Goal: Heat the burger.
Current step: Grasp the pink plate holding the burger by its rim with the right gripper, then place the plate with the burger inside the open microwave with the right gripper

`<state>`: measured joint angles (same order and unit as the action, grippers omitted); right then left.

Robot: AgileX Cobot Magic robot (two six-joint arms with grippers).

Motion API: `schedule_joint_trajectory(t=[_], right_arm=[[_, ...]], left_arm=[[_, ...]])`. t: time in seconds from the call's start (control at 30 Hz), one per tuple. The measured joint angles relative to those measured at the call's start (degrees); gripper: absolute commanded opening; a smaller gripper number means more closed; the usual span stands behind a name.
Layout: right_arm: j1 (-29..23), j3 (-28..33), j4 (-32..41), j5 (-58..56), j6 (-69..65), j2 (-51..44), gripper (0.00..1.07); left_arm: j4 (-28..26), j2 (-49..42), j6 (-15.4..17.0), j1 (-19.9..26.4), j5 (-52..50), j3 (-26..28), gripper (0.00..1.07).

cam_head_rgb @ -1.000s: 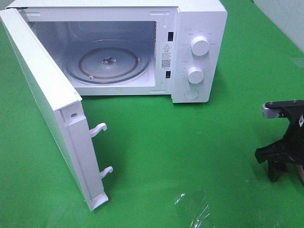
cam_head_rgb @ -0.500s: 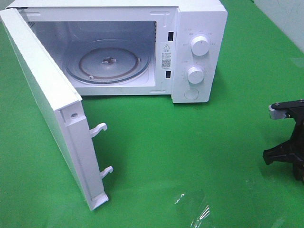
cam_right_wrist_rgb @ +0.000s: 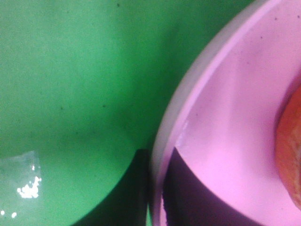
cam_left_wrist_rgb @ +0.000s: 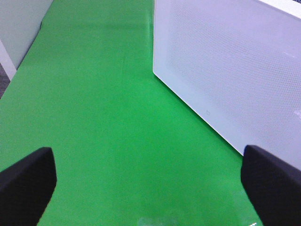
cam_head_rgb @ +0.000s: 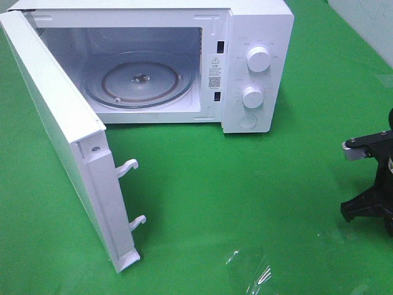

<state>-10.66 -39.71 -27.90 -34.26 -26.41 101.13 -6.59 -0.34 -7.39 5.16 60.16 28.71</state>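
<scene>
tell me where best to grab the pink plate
Pinch the pink plate at its rim, coming from outside the edge: one finger outside, one on the bare pink band. The burger sits inward, leaving that margin free, and the thin raised lip suits a pinch. The right gripper straddles it there.

Looks brightly lit, with a green cloth [cam_head_rgb: 202, 184] spread flat across the whole work surface, a pale wall [cam_head_rgb: 374, 18] rising past its far right corner, a white panel [cam_left_wrist_rgb: 19, 28] bordering it in the left wrist view, and a shiny whitish patch [cam_head_rgb: 255, 273] lying near the front edge.
</scene>
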Motion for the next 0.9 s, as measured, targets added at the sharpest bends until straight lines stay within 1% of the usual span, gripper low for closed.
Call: schedule_joint_trajectory(t=[0.07,0.23,0.27,0.33,0.37,0.4,0.53,0.67,0.87,0.9], right_arm=[[-1.60,0.29,-2.23,-1.78,-2.75,-0.86,0.00],[-3.67,0.34,-3.61,-3.21,-4.81,-2.06,0.00],[-4.87,0.34,-4.35,-3.27,-5.39,-2.64,0.00],[-5.39,0.34,-4.70,-3.27,-5.73,-2.81,0.00],[-6.70,0.34,-5.67,-3.84,-6.70,-3.50,0.00],[-6.70,0.34,-5.67,-3.84,-6.70,-3.50,0.00],[-9.51,0.34,-7.51,-6.42,-8.42,-5.04,0.00],[-11.00,0.34,-8.19,-8.02,-8.65,-5.73,0.00],[-16.04,0.40,-8.25,-11.17,-8.71,-9.22,0.00],[-16.04,0.40,-8.25,-11.17,-8.71,-9.22,0.00]], left_arm=[[0.00,0.00,0.00,0.00,0.00,0.00,1.00],[0.00,0.00,0.00,0.00,0.00,0.00,1.00],[0.00,0.00,0.00,0.00,0.00,0.00,1.00],[0.00,0.00,0.00,0.00,0.00,0.00,1.00],[0.00,0.00,0.00,0.00,0.00,0.00,1.00],[0.00,0.00,0.00,0.00,0.00,0.00,1.00],[0.00,0.00,0.00,0.00,0.00,0.00,1.00],[0.00,0.00,0.00,0.00,0.00,0.00,1.00],[0.00,0.00,0.00,0.00,0.00,0.00,1.00],[0.00,0.00,0.00,0.00,0.00,0.00,1.00]])
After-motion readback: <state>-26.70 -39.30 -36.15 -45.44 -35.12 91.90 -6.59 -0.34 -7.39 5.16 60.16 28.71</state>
